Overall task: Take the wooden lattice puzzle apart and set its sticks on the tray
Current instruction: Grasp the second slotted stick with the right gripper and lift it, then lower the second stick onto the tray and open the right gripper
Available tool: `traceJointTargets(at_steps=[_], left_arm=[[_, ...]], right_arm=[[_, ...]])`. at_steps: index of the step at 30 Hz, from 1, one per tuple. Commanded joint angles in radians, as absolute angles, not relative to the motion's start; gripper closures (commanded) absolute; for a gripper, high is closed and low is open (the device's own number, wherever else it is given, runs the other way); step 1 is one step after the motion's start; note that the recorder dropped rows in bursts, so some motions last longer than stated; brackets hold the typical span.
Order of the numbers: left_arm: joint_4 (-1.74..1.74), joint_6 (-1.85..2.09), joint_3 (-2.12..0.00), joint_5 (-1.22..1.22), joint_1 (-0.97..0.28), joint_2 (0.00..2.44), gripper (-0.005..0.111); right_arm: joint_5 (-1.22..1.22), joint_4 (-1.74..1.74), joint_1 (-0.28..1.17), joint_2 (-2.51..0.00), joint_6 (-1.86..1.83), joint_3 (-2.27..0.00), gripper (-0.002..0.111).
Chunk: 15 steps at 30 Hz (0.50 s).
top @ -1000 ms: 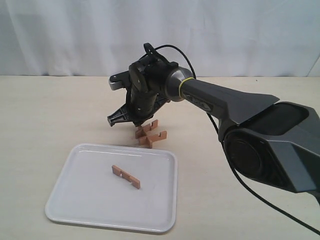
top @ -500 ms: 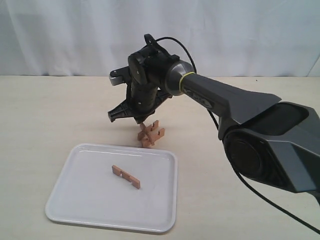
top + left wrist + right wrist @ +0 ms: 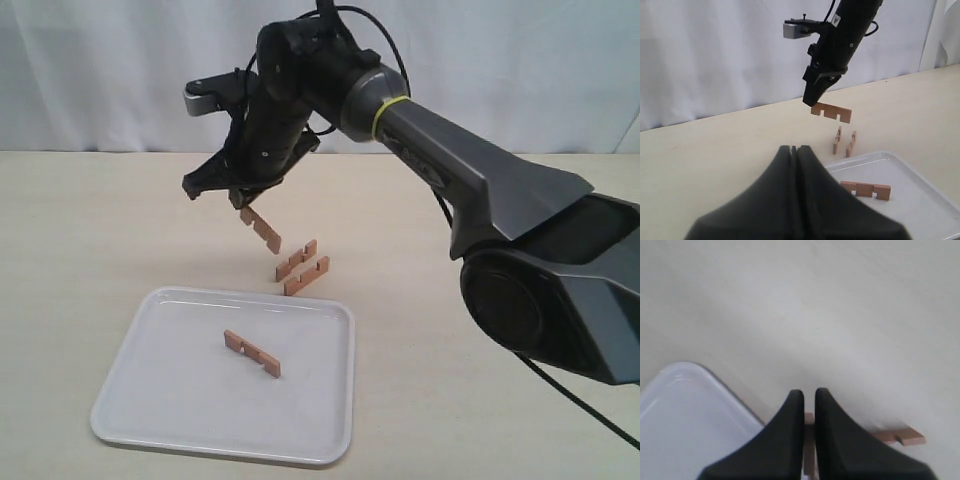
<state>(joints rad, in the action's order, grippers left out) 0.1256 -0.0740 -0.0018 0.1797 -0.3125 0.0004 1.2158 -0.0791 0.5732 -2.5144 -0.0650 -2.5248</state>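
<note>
Right tool point(image 3: 243, 199) now raised off worktop point(image 3: 100, 220), pinching one stick point(image 3: 262, 229) pulled free; two sticks point(image 3: 303, 267) left standing there, another stick point(image 3: 252, 353) on tray point(image 3: 170, 395). Left tool point(image 3: 794, 150) closed, empty.

upper stick point(image 3: 261, 229): airborne, tilted | two sticks point(image 3: 308, 276): on edge beside tray point(image 3: 170, 390) | fourth stick point(image 3: 252, 353): on tray

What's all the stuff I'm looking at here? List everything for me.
held stick: one, reddish-brown, in the air above the table
table sticks: two, reddish-brown, on edge just beyond the tray
tray stick: one, reddish-brown, lying in the tray
tray: one, white, near side of table
table: one, beige
curtain: white, behind the table
right arm: one, dark grey
right gripper: black, pinching the held stick
left gripper: black, closed, empty
</note>
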Motion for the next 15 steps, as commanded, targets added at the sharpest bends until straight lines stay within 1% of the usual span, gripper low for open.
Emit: traceJointTargets(at_steps=[1, 4, 9, 15], left_arm=[[0.12, -0.079, -0.001, 0.173, -0.315, 0.0, 0.107], [0.119, -0.079, -0.001, 0.173, -0.315, 0.0, 0.107], [0.119, -0.079, -0.001, 0.173, -0.315, 0.0, 0.107], [0.119, -0.079, -0.001, 0.173, -0.315, 0.0, 0.107]], right_arm=[[1.221, -0.127, 0.592, -2.454, -0.135, -2.513, 0.104], [1.221, -0.08, 0.621, -2.414, -0.163, -2.444, 0.104], [1.221, -0.069, 0.674, -2.357, -0.246, -2.261, 0.104], [1.221, -0.017, 0.672, -2.312, -0.257, -2.101, 0.104]])
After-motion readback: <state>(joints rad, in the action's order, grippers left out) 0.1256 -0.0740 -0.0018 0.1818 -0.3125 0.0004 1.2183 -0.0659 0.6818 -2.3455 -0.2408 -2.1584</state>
